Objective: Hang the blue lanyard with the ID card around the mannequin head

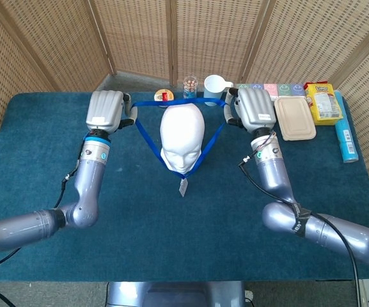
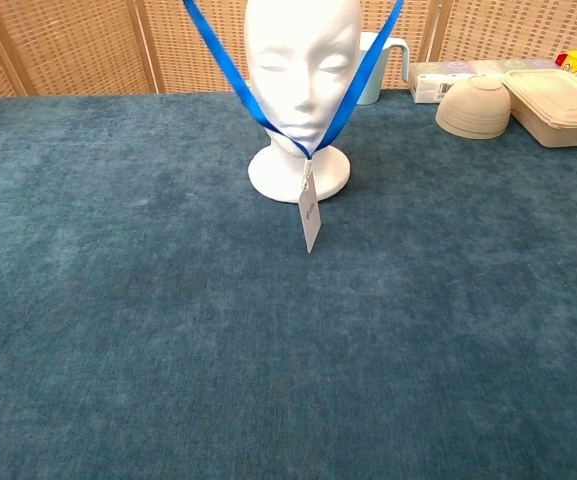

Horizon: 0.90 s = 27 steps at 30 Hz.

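A white mannequin head (image 1: 181, 139) (image 2: 301, 70) stands upright at the table's middle back. The blue lanyard (image 1: 147, 138) (image 2: 223, 72) is stretched wide around it, its rear strap running behind the crown and its two sides meeting in a V below the chin. The white ID card (image 1: 183, 187) (image 2: 309, 214) dangles in front of the base. My left hand (image 1: 105, 110) holds the lanyard's left side, and my right hand (image 1: 252, 109) holds its right side. Both hands hover level with the head, one on each flank. The chest view shows neither hand.
Along the back edge stand a small tin (image 1: 164, 96), a glass jar (image 1: 190, 86), a pale blue mug (image 1: 213, 86) (image 2: 376, 67), boxed packets (image 1: 271, 89), a beige lidded container (image 1: 295, 118) (image 2: 555, 93), a bowl (image 2: 474, 106), a yellow snack bag (image 1: 322, 101) and a blue tube (image 1: 345, 135).
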Motion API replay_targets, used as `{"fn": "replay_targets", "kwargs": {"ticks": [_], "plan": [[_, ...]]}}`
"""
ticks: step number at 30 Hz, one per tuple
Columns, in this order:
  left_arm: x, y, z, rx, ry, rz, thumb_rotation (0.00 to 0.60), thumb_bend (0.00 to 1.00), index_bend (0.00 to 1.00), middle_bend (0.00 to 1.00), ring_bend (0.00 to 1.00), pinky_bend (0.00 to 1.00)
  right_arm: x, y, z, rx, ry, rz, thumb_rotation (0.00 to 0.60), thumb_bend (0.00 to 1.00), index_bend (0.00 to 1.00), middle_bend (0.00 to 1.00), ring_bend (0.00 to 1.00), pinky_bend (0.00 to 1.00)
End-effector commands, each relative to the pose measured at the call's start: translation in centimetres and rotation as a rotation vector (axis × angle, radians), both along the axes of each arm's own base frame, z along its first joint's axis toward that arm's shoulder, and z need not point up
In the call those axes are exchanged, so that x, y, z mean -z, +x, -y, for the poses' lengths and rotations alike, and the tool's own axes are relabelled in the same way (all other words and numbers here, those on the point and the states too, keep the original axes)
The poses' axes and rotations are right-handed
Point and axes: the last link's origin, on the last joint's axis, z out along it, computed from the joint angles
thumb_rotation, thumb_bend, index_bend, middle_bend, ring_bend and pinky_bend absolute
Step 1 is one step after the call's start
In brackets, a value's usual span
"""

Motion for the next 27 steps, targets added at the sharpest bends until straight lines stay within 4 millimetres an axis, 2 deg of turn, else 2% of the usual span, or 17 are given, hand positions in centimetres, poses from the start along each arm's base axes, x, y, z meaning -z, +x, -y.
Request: {"fn": "replay_targets", "kwargs": {"ticks": [1, 15, 27], "plan": [[0.8, 0.1, -0.3, -0.003, -0.01, -0.012, 0.418, 0.49, 0.72, 1.0, 1.0, 1.0, 0.5, 0.1, 0.6, 0.003, 0.005, -0.026, 0.533, 0.57, 0.68, 0.93, 0.99, 0.94], [2.3, 0.3, -0.9, -0.01, -0.014, -0.045, 0.42, 0.49, 0.72, 1.0, 1.0, 1.0, 1.5, -0.5, 2.3, 0.029, 0.022, -0.072, 0.532, 0.57, 0.68, 0.92, 0.97, 0.93], [2.3, 0.1, -1.4, -0.032, -0.006, -0.08, 0.417, 0.41, 0.72, 1.0, 1.0, 1.0, 1.1, 0.0, 3.6, 0.041, 0.074, -0.141, 0.533, 0.57, 0.59, 0.87, 0.92, 0.87]]}}
